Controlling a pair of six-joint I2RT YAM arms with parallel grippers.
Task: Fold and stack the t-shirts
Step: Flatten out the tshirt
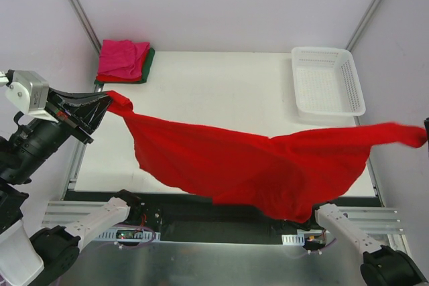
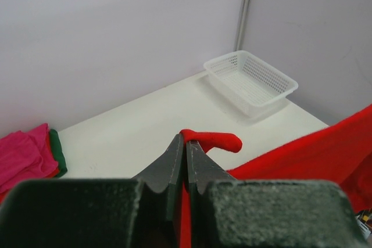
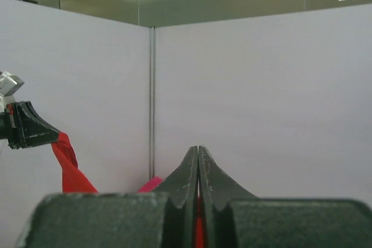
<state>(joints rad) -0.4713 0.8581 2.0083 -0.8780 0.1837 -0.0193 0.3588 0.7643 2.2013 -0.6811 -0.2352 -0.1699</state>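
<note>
Left gripper (image 2: 186, 146) pinching red t-shirt (image 2: 212, 139), in plain view

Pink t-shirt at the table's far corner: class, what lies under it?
A dark green t-shirt shows along one edge under the pink t-shirt, and a thin red edge along another. The pink one covers the rest, so their folds cannot be seen.

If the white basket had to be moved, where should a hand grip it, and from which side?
Probably its left long rim, from above. The white basket sits upright, open top up, so one finger can go inside the lattice wall and one outside; that side faces bare table, while the right side is close to the booth wall.
</note>
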